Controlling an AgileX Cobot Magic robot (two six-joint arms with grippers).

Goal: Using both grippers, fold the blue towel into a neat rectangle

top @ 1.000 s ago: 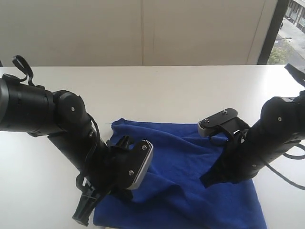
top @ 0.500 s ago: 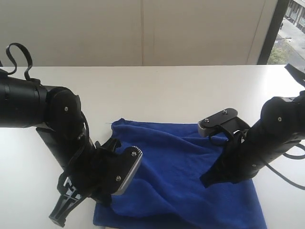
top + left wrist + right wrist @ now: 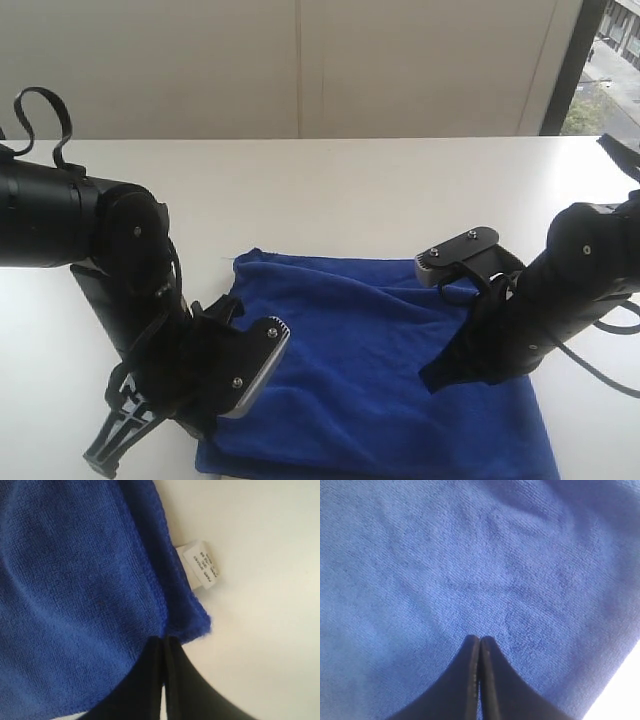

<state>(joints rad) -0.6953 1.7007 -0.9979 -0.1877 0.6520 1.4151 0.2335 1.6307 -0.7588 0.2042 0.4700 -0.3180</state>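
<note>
One fuzzy, creased blue towel [image 3: 370, 330]

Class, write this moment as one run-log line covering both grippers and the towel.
blue towel: rumpled on table | left gripper: shut, tips at hem near white tag | right gripper: shut, over mid-towel

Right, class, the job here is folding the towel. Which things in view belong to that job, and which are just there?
Belongs to the job:
- blue towel, with its white tag
- left gripper, shut
- right gripper, shut

Just there:
- white table under the towel
- pale wall
- window
</note>
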